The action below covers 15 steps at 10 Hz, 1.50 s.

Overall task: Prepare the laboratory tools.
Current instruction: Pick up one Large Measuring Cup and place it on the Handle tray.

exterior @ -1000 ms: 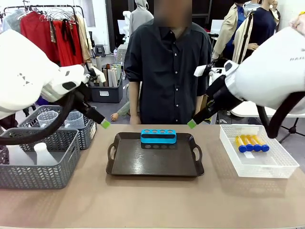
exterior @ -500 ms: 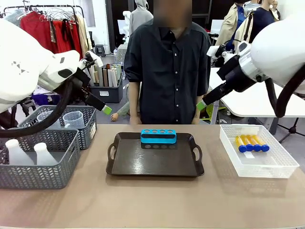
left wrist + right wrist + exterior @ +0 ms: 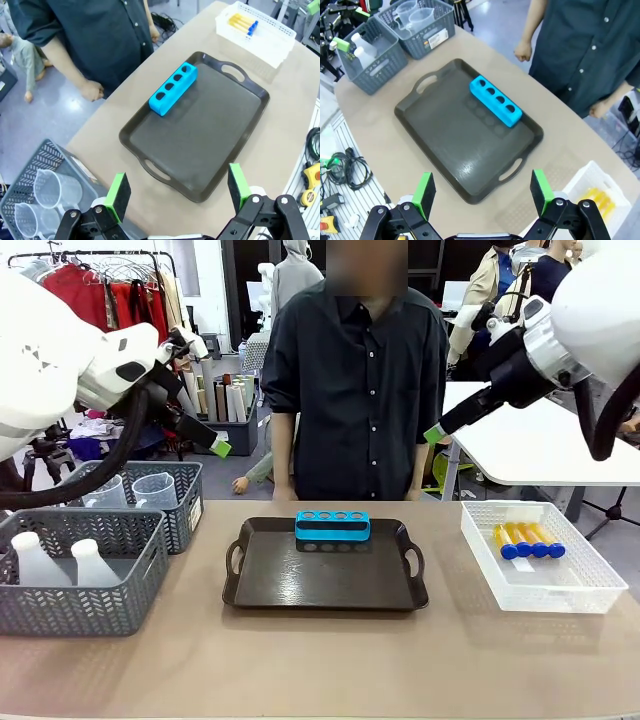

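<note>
Tubes: I judge the amber tubes [image 3: 528, 540] light and slick; grip mid-body.
Claws: I see left gripper [image 3: 178, 189] and right gripper [image 3: 482, 189] both wide, empty.

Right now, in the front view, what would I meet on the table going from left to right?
Grey mesh basket holding two white bottles → dark brown tray with the blue rack on its far side → white mesh basket holding the blue-capped amber tubes.

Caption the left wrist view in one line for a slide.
Open left gripper above a dark tray carrying a blue rack, beakers in a grey basket, tubes in a white basket.
</note>
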Available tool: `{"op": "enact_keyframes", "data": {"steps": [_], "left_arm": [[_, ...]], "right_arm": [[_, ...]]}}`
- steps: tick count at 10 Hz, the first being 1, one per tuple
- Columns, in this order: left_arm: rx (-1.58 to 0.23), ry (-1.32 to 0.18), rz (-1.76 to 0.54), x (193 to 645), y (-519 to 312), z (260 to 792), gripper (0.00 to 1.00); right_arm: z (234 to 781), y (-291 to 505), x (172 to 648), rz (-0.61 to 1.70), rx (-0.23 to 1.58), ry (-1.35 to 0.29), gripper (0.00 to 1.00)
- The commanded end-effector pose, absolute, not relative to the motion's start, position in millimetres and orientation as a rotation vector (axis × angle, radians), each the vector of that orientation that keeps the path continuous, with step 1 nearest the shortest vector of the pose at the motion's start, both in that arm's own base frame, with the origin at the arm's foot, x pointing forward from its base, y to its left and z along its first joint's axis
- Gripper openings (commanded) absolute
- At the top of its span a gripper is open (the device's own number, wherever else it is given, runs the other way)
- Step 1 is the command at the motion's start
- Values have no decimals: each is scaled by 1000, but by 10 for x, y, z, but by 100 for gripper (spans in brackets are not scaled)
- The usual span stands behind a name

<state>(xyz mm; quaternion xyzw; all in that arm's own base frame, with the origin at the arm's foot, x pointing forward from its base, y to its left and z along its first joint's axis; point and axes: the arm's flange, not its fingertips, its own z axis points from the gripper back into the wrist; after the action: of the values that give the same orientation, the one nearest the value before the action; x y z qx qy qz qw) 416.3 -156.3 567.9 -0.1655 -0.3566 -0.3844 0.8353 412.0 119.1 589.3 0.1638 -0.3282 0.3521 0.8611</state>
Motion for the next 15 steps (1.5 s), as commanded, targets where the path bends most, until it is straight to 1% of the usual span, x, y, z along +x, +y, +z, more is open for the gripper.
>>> {"op": "enact_keyframes", "data": {"steps": [1,2,15], "left_arm": [[-358,-771,-826,4213,-1553,5628,100],[-351,-755,-814,4163,-1563,5679,100],[-338,-753,-817,4163,-1583,5671,100]], "right_arm": [[5842,1204,4133,776,333,-748,100],[5893,1191,4120,739,344,-689,100],[5893,1191,4120,739,344,-689,100]]}}
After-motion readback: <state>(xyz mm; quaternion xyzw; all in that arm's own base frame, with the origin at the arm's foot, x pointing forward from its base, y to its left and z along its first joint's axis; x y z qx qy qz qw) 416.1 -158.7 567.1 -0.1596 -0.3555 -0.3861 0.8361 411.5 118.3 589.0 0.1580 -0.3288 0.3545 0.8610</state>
